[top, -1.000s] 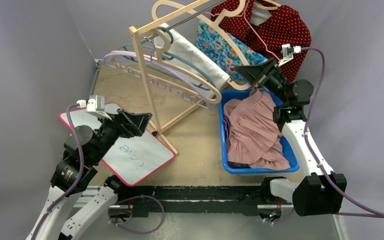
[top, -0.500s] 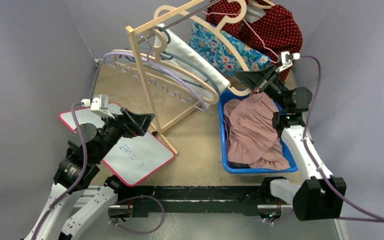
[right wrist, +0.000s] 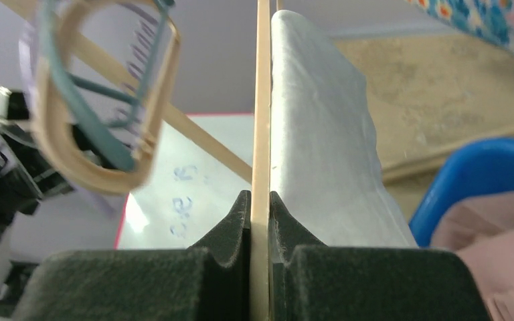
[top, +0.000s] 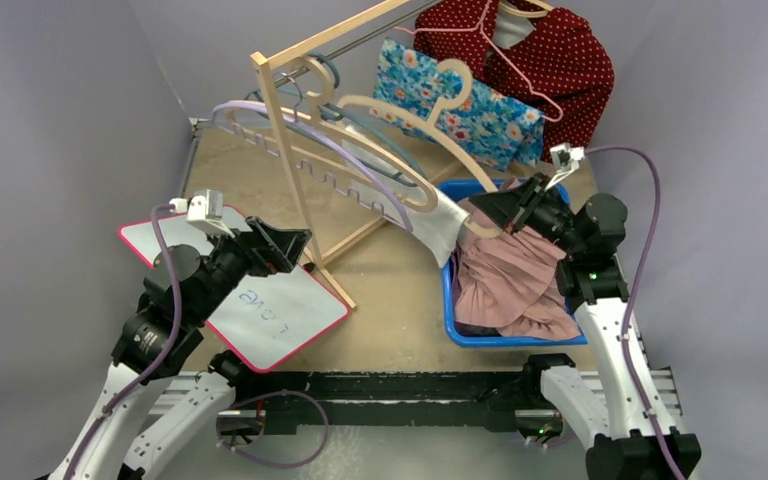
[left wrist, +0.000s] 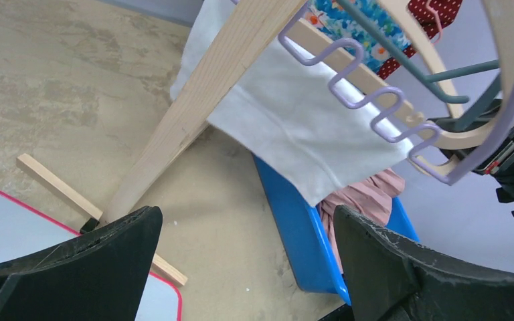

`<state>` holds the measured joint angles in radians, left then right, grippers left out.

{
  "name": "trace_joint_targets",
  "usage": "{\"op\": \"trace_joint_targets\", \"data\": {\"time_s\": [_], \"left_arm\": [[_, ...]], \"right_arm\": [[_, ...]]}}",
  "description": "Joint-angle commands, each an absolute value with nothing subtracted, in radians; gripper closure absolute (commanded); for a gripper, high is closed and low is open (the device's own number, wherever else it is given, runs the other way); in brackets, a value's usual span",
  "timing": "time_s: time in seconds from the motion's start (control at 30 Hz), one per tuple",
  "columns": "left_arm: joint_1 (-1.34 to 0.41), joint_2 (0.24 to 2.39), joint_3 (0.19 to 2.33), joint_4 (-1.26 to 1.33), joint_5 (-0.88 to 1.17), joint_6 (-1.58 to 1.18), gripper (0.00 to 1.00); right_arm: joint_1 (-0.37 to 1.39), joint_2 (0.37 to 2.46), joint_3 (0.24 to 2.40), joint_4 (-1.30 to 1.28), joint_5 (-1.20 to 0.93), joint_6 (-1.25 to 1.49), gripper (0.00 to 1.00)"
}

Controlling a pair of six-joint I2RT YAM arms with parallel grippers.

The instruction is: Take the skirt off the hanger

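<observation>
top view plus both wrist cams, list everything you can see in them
table: one, tan, under everything
clothes rack: one, pale wood, mid-table
bin: one, blue, right of the rack
whiteboard: one, white with red edge, near left
wooden hanger: one, pale wood, in the right gripper
notched hanger: one, pale wood, on the rail
lavender hanger: one, lavender, on the rail
teal hanger: at least one, teal, on the rail
pink hanger: one, pink, far end of rail
red garment: one, dark red with white dots, behind the pink hanger
floral garment: one, blue floral, beside the red one
white garment: one, white, hanging over the bin's left rim
pink garment: one, dusty pink, in the bin
left gripper: one, black, open above the whiteboard
right gripper: one, black, shut on the wooden hanger
</observation>
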<state>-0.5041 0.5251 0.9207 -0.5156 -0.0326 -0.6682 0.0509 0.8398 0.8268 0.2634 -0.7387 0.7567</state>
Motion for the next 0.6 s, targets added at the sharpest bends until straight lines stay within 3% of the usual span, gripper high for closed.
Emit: {"op": "trace_joint_targets", "data": {"time_s": [0.0, 0.3, 0.57], "left_arm": [[-0.497, 0.548, 0.903, -0.451, -0.009, -0.653, 0.0], [-0.498, 0.577, 0.894, -0.396, 0.031, -0.663, 0.0], [-0.497, 0.624, 0.858, -0.276, 0.144, -0.713, 0.03]], "right_arm": [[0.048, 0.808, 0.8, 0.142, -0.829, 0.567, 1.0], [0.054, 0.767, 0.715, -0.01, -0.972, 0.488, 1.0], [0.138, 0.757, 0.681, -0.149, -0.972, 0.41, 1.0]]}}
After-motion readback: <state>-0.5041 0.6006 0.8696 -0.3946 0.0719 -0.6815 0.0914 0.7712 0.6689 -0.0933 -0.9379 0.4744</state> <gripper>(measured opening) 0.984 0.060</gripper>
